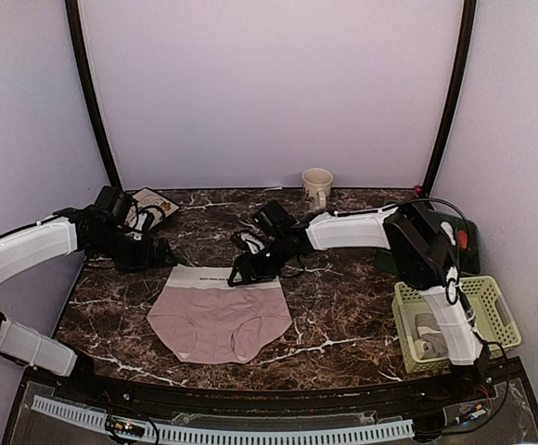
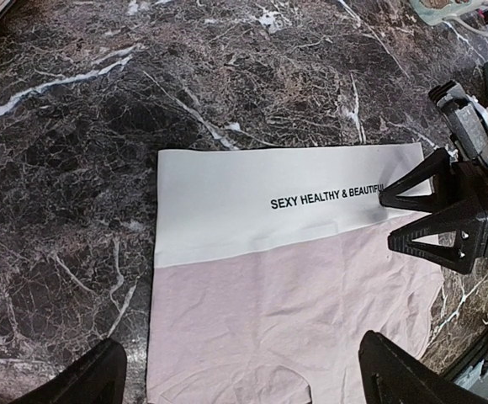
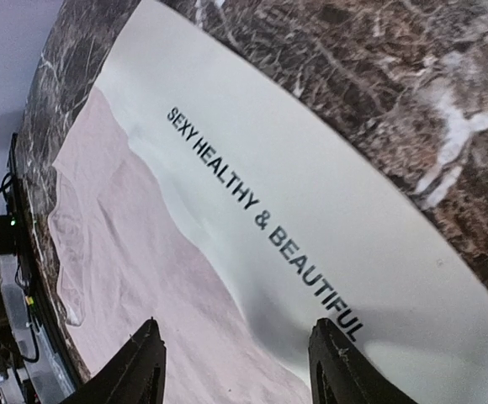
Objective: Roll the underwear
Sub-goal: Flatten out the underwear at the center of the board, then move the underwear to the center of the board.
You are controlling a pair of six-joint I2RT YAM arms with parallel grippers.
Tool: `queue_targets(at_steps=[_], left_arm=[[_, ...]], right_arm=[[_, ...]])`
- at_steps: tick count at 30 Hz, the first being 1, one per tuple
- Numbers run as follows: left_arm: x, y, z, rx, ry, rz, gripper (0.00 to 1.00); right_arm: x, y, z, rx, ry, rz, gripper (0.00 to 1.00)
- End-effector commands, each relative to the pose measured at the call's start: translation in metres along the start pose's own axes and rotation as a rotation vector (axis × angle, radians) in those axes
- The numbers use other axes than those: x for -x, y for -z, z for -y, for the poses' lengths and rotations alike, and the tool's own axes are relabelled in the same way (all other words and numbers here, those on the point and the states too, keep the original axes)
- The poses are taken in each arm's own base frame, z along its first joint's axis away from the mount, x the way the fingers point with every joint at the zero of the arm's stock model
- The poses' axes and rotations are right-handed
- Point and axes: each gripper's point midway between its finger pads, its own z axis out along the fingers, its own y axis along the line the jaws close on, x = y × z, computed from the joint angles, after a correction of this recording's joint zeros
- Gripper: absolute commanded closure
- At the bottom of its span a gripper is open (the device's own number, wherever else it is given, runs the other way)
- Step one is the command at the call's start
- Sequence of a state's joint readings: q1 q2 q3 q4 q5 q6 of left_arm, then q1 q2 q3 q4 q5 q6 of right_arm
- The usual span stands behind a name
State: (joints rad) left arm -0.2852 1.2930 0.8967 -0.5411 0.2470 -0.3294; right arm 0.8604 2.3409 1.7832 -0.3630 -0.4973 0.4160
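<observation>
A dusty pink underwear lies flat and unrolled on the marble table, its cream waistband on the far side, printed with black letters. My left gripper hovers open by the waistband's left end; in the left wrist view its wide-apart fingers frame the pink cloth. My right gripper sits low over the waistband's right end, jaws apart over the seam between cream and pink. It also shows in the left wrist view as the black right gripper. Neither holds anything.
A beige mug stands at the back centre. A green basket sits at the right edge, behind it a dark green object. A patterned flat item lies at the back left. Purple walls close in three sides.
</observation>
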Motion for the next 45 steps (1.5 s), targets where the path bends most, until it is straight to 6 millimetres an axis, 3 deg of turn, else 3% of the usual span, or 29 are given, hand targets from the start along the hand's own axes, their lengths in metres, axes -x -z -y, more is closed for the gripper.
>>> queue_targets(at_steps=[1,6,10,12,15,18,23,29,36,41,45], left_arm=[[-0.006,0.005,-0.001,0.005,0.019,-0.011,0.01],[-0.007,-0.001,-0.001,0.014,0.022,-0.062,0.01],[-0.002,-0.002,0.002,0.004,0.001,-0.044,0.01],[0.001,-0.003,0.004,-0.006,-0.017,-0.045,0.01],[-0.002,-0.007,0.018,-0.038,-0.087,-0.072,0.01],[-0.016,-0.009,0.052,-0.163,-0.218,-0.112,0.01],[-0.052,-0.012,0.111,-0.415,-0.358,-0.185,0.01],[-0.094,-0.032,0.166,-0.531,-0.476,-0.281,0.07],[-0.129,-0.061,0.222,-0.575,-0.599,-0.399,0.27],[-0.153,-0.086,0.241,-0.565,-0.641,-0.485,0.34],[-0.164,-0.104,0.236,-0.531,-0.61,-0.549,0.4]], right_arm=[[-0.001,0.001,0.023,-0.042,-0.014,0.0,0.44],[-0.02,0.027,0.078,-0.152,-0.14,0.021,0.46],[-0.056,0.064,0.12,-0.263,-0.264,0.04,0.48],[-0.077,0.081,0.124,-0.287,-0.29,0.033,0.48],[-0.091,0.102,0.087,-0.175,-0.26,0.067,0.46],[-0.086,0.121,0.047,-0.093,-0.183,0.13,0.44],[-0.073,0.145,0.032,-0.109,-0.14,0.171,0.46],[-0.082,0.146,0.037,-0.146,-0.121,0.113,0.51],[-0.076,0.169,0.049,-0.172,-0.165,0.167,0.52],[-0.071,0.179,0.054,-0.19,-0.176,0.191,0.53],[-0.065,0.185,0.055,-0.196,-0.17,0.206,0.53]])
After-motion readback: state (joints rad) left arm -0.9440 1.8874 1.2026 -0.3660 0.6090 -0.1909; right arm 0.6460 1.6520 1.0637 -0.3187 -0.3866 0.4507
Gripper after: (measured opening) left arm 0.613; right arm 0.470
